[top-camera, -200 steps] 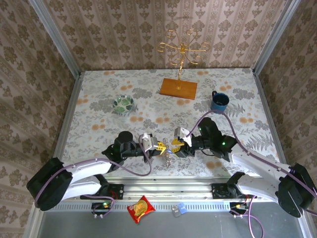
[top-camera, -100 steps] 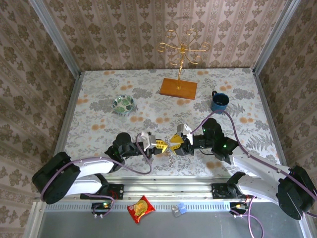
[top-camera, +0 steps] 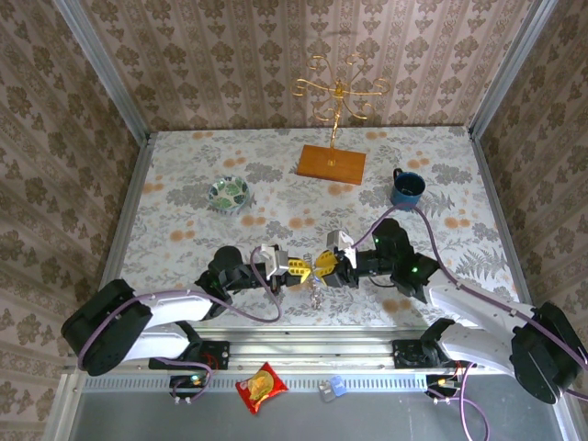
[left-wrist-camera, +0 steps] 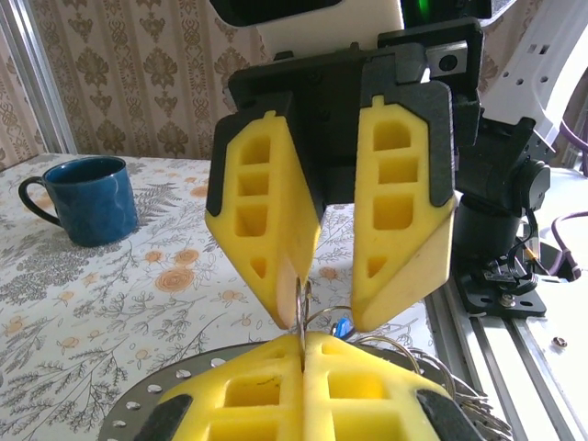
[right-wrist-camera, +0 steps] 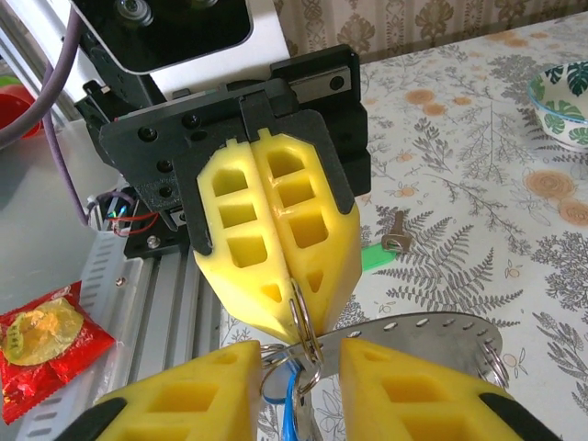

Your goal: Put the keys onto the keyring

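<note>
Both arms meet nose to nose at the near middle of the bench [top-camera: 184, 220], a flat top covered in a pale cloth printed with ferns and orange flowers. The left hand [right-wrist-camera: 296, 299] is clamped tight: its two chunky yellow fingers, blocky wedges with cut-out pockets, are pressed together along one seam. Pinched right at that seam is the keyring [right-wrist-camera: 307, 340], a thin loop of bright steel wire sticking out edge-on from the tip.

The right hand [left-wrist-camera: 329, 322] faces it, with the same yellow wedge fingers in a black frame, and its jaws stand apart. The ring sits in that gap. In the left wrist view one finger tip is touching the wire and the other is off to the side, so it has no grip here.

The blue key [left-wrist-camera: 342, 325] shows as a glint of blue plastic hanging low between the two hands, in among more loops of wire. The green key [right-wrist-camera: 378, 258] is off the ring. It lies flat on the bench past the left hand, its green head and dull metal blade resting on the cloth.

A glossy blue mug [left-wrist-camera: 87, 197] stands well back.
</note>
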### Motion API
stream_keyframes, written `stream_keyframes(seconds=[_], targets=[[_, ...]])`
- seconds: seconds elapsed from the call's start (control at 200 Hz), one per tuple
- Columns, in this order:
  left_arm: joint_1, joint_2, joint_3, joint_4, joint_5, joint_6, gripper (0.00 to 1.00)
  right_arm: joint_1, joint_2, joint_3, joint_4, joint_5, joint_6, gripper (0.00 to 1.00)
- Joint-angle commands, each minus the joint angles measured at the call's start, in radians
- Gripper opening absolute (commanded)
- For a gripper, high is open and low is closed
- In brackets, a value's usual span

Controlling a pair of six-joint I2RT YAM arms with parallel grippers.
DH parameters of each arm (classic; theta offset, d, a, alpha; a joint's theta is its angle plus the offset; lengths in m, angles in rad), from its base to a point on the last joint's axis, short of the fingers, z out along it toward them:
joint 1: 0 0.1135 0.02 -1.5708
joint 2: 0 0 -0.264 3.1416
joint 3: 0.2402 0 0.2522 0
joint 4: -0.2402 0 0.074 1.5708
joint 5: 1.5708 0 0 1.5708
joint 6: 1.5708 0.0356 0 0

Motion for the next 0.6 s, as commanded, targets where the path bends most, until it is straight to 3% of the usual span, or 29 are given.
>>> stream_keyframes(seconds=[0.0, 0.275, 0.34, 0.425, 0.595], targets=[[0.003, 0.004, -0.003, 0.085, 0.039, -0.030, 0.00, 0.002, 0.024, 0.040, 0.038, -0.025, 0.000, 0.24], [0.006, 0.006, -0.002, 0.089, 0.021, -0.038, 0.00, 0.010, 0.059, 0.079, -0.026, -0.037, -0.051, 0.00], [0.011, -0.001, -0.004, 0.071, 0.000, -0.039, 0.13, 0.011, 0.053, 0.095, -0.080, -0.030, -0.082, 0.00], [0.014, -0.018, 0.002, 0.011, -0.014, -0.025, 0.21, 0.012, 0.042, 0.113, -0.155, -0.016, -0.127, 0.00], [0.015, -0.053, 0.032, -0.143, -0.031, 0.022, 0.30, 0.018, 0.045, 0.162, -0.290, 0.009, -0.203, 0.00]])
